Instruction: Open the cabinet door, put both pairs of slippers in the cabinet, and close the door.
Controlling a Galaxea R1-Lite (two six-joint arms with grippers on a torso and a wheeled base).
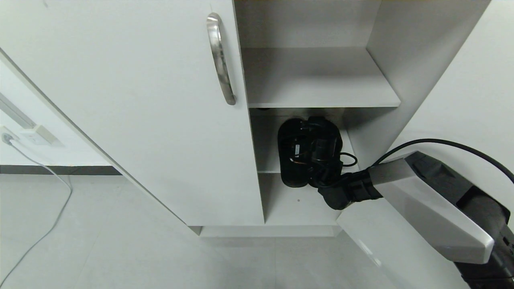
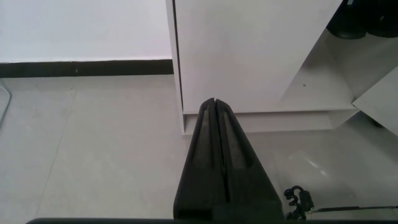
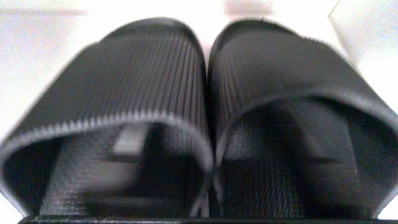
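Observation:
A pair of black slippers (image 1: 307, 150) lies side by side in the lower part of the white cabinet (image 1: 317, 76), with the heels overhanging the edge of a low shelf (image 1: 267, 160). My right gripper (image 1: 323, 160) is on the slippers from the front. In the right wrist view the slippers (image 3: 205, 118) are very close, with my gripper opening at their straps. My left gripper (image 2: 214, 106) is shut and holds nothing, low over the floor in front of the cabinet's base. The slippers (image 2: 367, 18) also show there as dark shapes inside the cabinet.
The cabinet's left door (image 1: 140, 100) is closed and has a metal handle (image 1: 221, 60). The right door (image 1: 453, 100) stands swung open beside my right arm. The upper shelf (image 1: 317, 76) is bare. A wall socket (image 1: 36, 136) and a cable (image 1: 52, 208) are at the left above the tiled floor.

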